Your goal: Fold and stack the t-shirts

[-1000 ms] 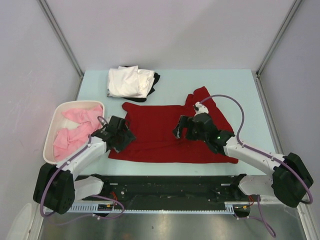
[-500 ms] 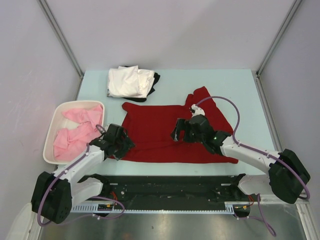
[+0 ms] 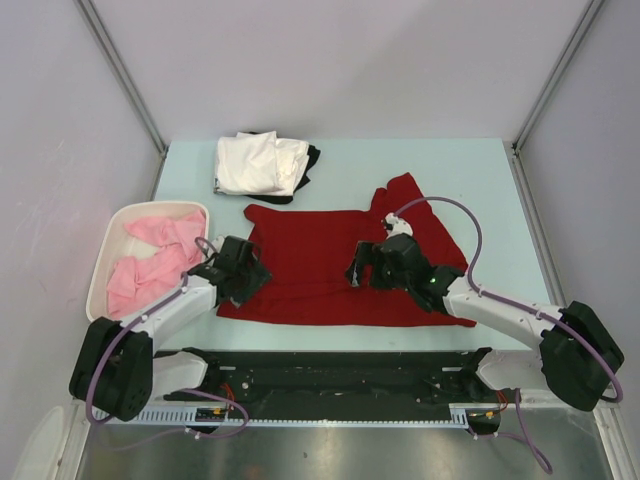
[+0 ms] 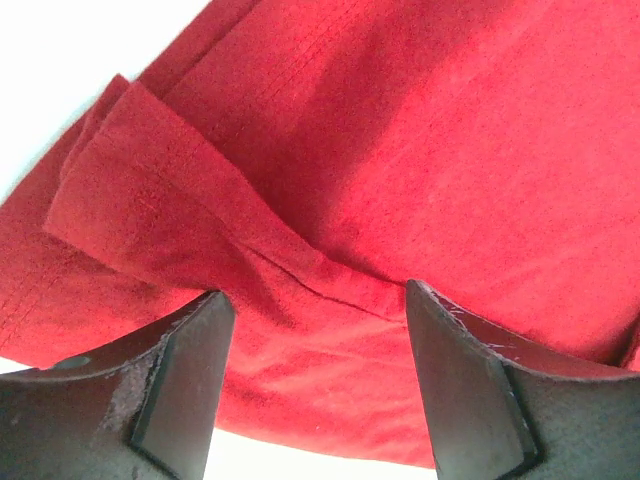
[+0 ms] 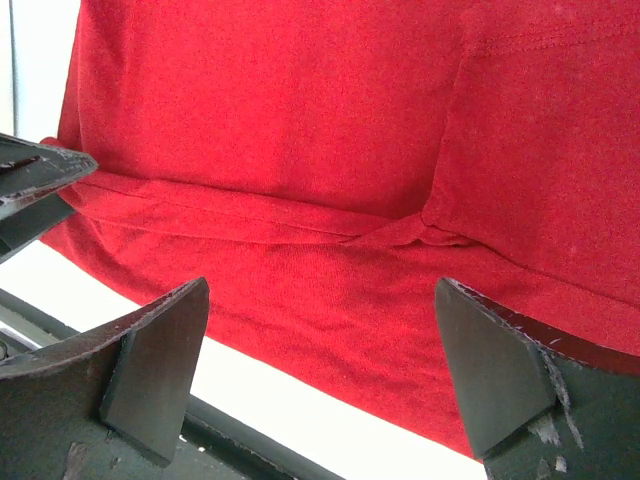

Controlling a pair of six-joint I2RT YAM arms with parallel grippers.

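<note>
The dark red t-shirt (image 3: 330, 262) lies spread on the table, one sleeve (image 3: 415, 200) sticking out at the back right. My left gripper (image 3: 243, 272) hovers open over its near left corner; the left wrist view shows the red cloth (image 4: 380, 160) with a folded ridge between the empty jaws. My right gripper (image 3: 372, 264) is open above the shirt's middle right; the right wrist view shows the red cloth (image 5: 300, 120) and its near hem. A folded white shirt (image 3: 260, 163) lies on a black shirt (image 3: 311, 158) at the back. Pink shirts (image 3: 150, 255) fill the basket.
The white plastic basket (image 3: 100, 275) stands at the table's left edge, close to my left arm. The black rail (image 3: 340, 375) runs along the near edge. The light table (image 3: 450, 165) shows bare at the back right. Grey walls close in on both sides.
My left gripper drew back toward the near edge, then moved forward again over the shirt's left corner. My right gripper shifted slightly nearer. The shirt lies as before.
</note>
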